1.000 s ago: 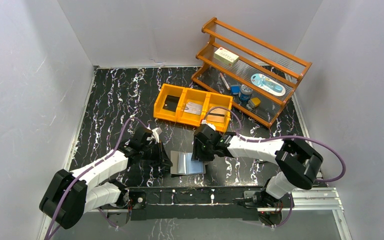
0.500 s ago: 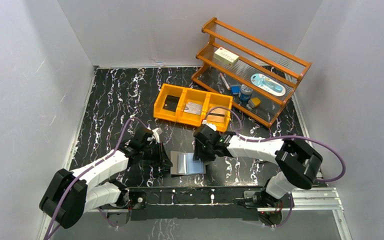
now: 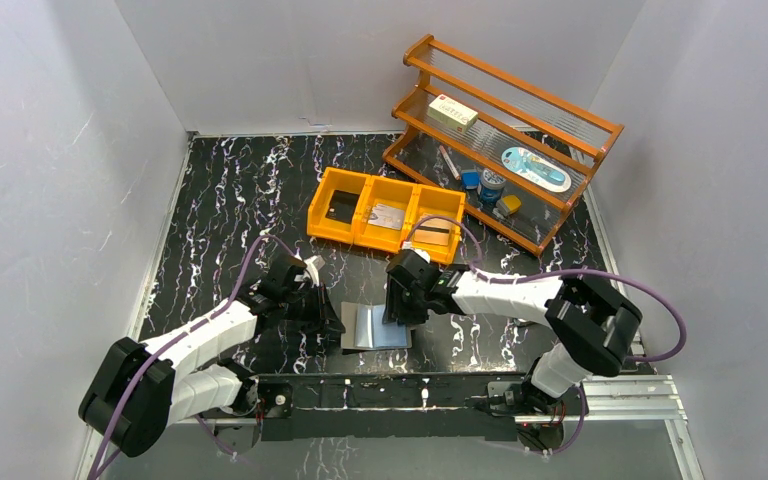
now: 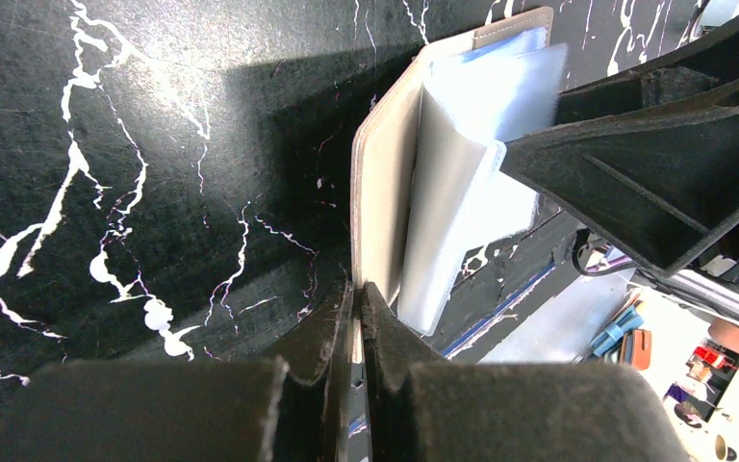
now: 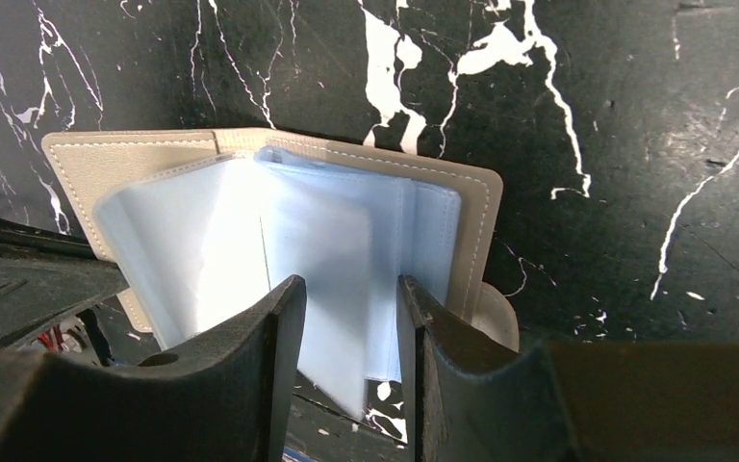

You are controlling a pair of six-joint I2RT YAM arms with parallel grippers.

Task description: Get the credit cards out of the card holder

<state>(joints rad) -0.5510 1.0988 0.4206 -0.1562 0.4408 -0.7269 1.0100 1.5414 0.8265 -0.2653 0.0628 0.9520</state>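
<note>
My left claw (image 4: 359,296) is pinched shut on the grey cover edge of the card holder (image 3: 375,327). My right claw (image 5: 348,294) stands half open astride a pale inner sleeve. The holder lies open on the worktop (image 3: 240,200) between the arms.

Card holder (image 3: 373,327), grey cover with pale blue-grey sleeves, lies open on the bench (image 3: 240,200) near its front edge, sleeves fanned upward; in the orange bin (image 3: 380,246), one per compartment, lie a black credit card (image 3: 340,211) left, a silvery grey credit card (image 3: 388,216) middle and a tan-orange credit card (image 3: 437,232) right.
</note>
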